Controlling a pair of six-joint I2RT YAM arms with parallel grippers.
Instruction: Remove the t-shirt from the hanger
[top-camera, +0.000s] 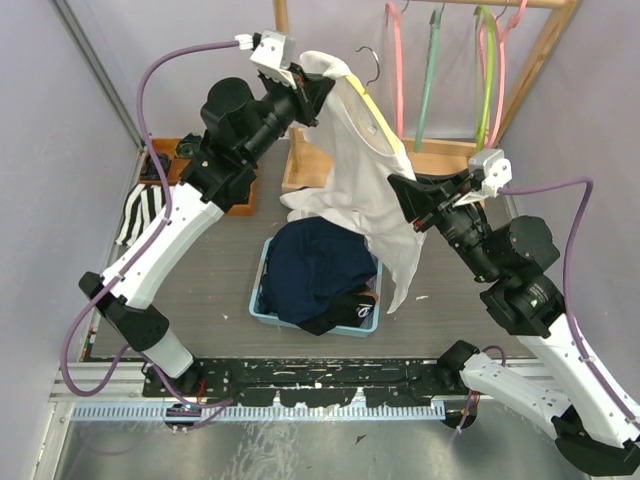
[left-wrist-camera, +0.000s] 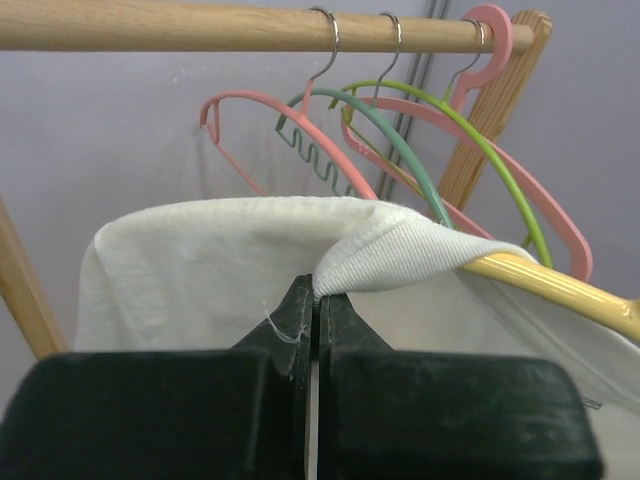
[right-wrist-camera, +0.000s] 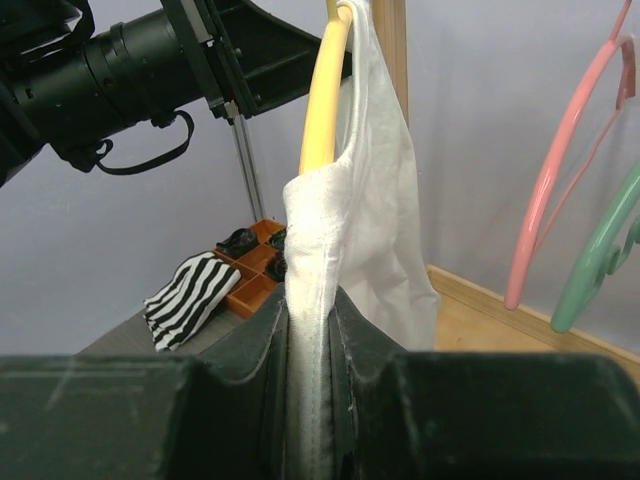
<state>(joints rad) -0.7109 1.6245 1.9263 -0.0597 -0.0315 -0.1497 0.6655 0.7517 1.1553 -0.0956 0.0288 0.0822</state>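
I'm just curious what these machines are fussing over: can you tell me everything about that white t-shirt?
The white t-shirt looks like soft cotton with a ribbed collar. It is draped over a yellow hanger, bunched and hanging loosely above a blue basket of dark clothes. The left fingers are closed on the collar edge at one shoulder. The right fingers pinch a fold of fabric on the other side, below the hanger's arm.

Bright even light, faint shadows, mostly sharp
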